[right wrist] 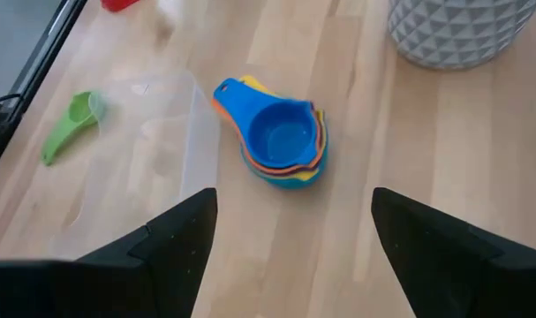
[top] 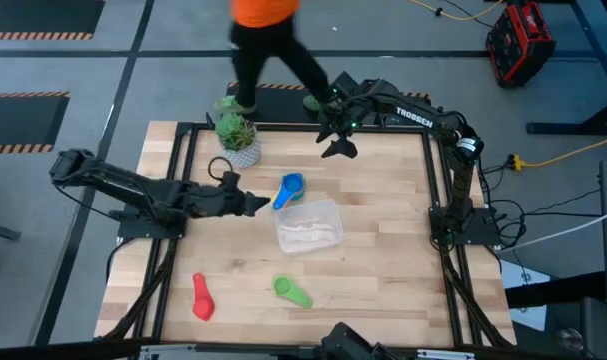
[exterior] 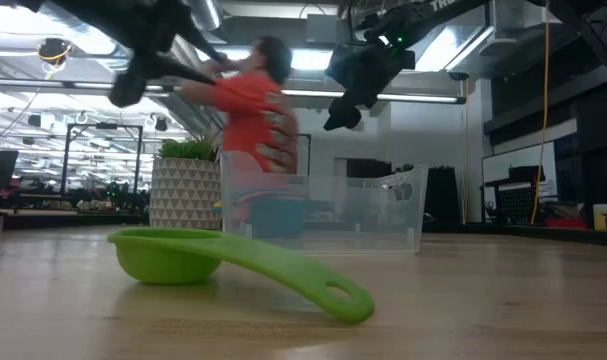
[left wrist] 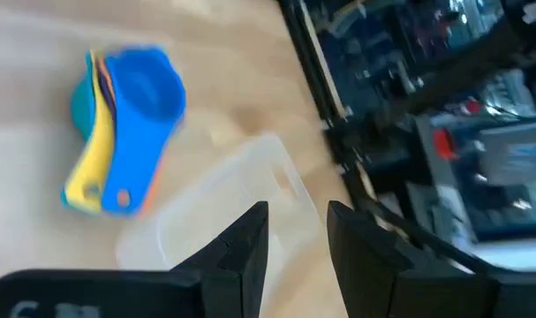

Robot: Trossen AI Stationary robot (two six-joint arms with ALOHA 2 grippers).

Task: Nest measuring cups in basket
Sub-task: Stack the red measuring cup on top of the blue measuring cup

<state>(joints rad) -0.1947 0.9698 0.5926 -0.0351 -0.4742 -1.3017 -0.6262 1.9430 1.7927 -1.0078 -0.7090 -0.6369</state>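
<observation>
Fingers (left wrist: 250,243) of the left gripper (top: 255,204) stand slightly parted on nothing at high-view centre-left; the right gripper (top: 335,138), spread wide and empty, hangs at upper centre with "TROSSEN" readable on its arm. High view: the nested stack (top: 288,191) lies outside the basket (top: 309,226), red cup (top: 202,296) and green cup (top: 291,291) loose lower down. Wrist views: 4 or so cups (right wrist: 281,137) nested, basket apparently empty; much remains.

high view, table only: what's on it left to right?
Red cup → potted plant → green cup → right gripper. The stack of nested cups, the left gripper and the clear basket overlap others, so skipped.
</observation>
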